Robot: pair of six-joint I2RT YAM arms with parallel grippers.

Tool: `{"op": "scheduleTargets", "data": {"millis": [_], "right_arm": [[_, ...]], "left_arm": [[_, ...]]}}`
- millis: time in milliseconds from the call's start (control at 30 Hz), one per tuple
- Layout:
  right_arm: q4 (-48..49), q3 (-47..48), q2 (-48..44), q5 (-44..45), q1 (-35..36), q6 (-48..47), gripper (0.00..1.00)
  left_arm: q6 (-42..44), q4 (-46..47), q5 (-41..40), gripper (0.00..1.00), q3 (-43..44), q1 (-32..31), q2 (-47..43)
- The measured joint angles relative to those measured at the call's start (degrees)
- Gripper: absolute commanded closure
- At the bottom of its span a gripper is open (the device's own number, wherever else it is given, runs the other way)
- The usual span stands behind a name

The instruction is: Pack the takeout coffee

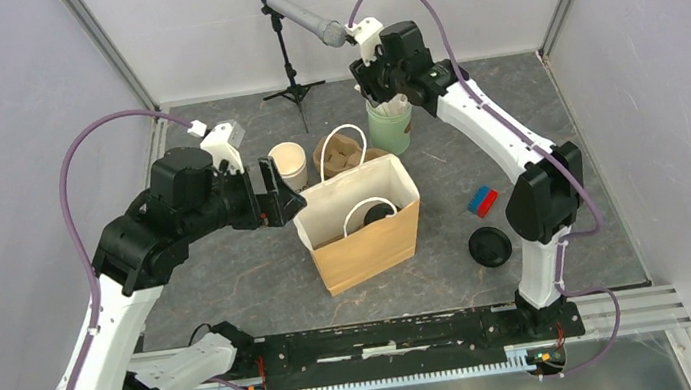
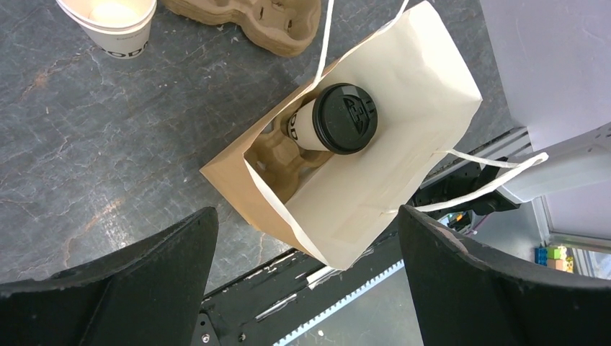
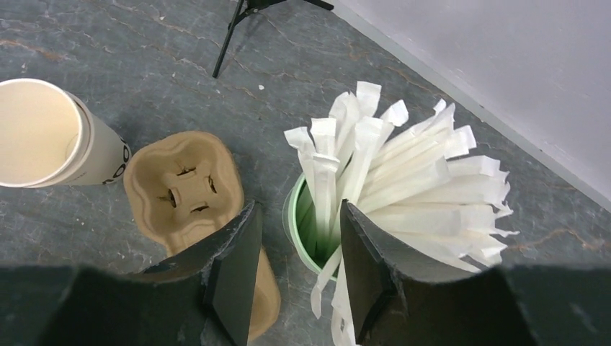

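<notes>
The coffee (image 2: 339, 119) sits lidded in the tray (image 2: 277, 155) inside the bag (image 2: 403, 166) (seated to stay upright), so the left pincer (image 1: 281, 198) hangs spread wide beside the bag, while the right pincer (image 3: 299, 216) straddles the straws (image 3: 403, 180), grip not determinable.

— What is under the right gripper (image 3: 299, 216)?
— A green cup (image 3: 306, 241) crammed with paper-wrapped straws (image 3: 403, 180). The jaws stand apart, with a few straws in the gap between them.
— And to the left?
— A brown pulp cup carrier (image 3: 180, 191), partly hidden by one black finger. Just beside it is a stack of cream paper cups (image 3: 43, 133) on the grey table (image 3: 144, 65).
— At the top?
— A black tripod leg (image 3: 230, 36).
</notes>
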Motion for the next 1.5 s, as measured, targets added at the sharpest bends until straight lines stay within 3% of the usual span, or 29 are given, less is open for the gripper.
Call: {"op": "scheduleTargets", "data": {"millis": [467, 800, 1333, 1500], "right_arm": [[4.8, 0.0, 3.7, -0.6, 0.0, -1.2, 0.61], [6.1, 0.0, 4.7, 0.3, 0.0, -2.2, 1.00], [6.3, -3.9, -2.1, 3.0, 0.0, -2.9, 1.00], [7.3, -7.6, -7.8, 3.3, -0.1, -3.1, 0.68]], "left_arm": [[0.1, -1.1, 0.0, 0.00, 0.0, 0.0, 0.3], [0.8, -1.5, -0.7, 0.00, 0.0, 0.0, 0.3], [0.9, -1.4, -0.7, 0.00, -0.4, 0.0, 0.6], [0.9, -1.5, -0.7, 0.00, -1.5, 0.0, 0.3]]}}
